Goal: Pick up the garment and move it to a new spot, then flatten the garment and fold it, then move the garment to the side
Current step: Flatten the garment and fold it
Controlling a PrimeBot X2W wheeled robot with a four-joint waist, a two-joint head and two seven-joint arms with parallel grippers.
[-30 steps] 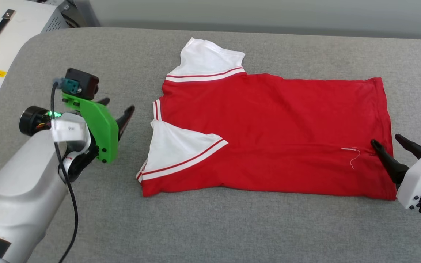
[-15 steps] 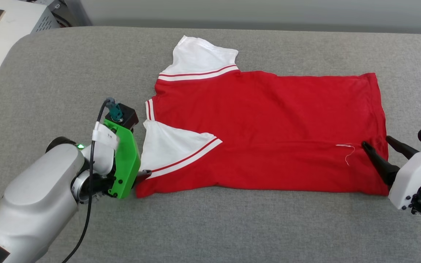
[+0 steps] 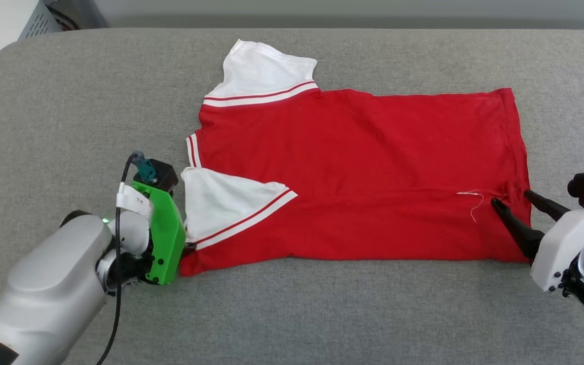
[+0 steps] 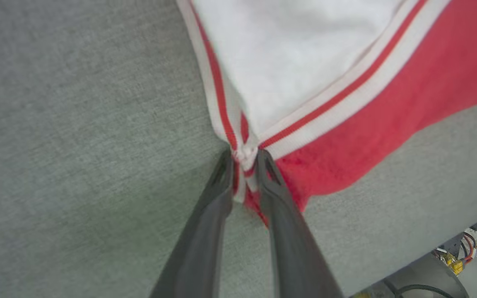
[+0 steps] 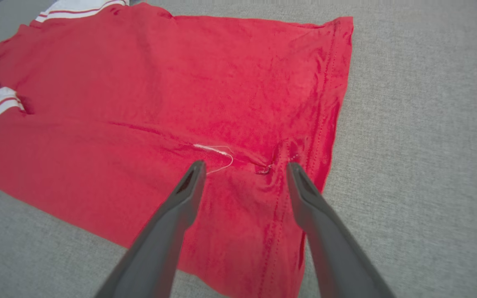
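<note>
Closest to us, our left gripper (image 3: 188, 247) sits at the garment's (image 3: 363, 167) near left corner. In the left wrist view its two fingers are drawn almost together on the striped trim where the near sleeve (image 4: 304, 54) meets the red body, so that claw (image 4: 244, 159) has a firm pinch on the cloth.

Across the near edge, our right gripper (image 3: 511, 197) stands wide open and holds nothing. In the right wrist view its fingertips (image 5: 245, 164) straddle a small pucker just inside the hem (image 5: 338, 82), beside a loose thread (image 5: 218, 153). We cannot tell whether the tips touch the fabric.

The garment lies spread across the middle of the grey table (image 3: 292, 314), collar end toward our left and hem toward our right. A crease runs from the near sleeve (image 3: 221, 203) to the pucker, and that sleeve lies on top of the red, so we judge the near side already turned over. Farther off, the far sleeve (image 3: 264, 68) sticks out unfolded past the far edge.

We judge the relocating and flattening done and the folding partly done. The far side, any further fold and the move aside remain.
</note>
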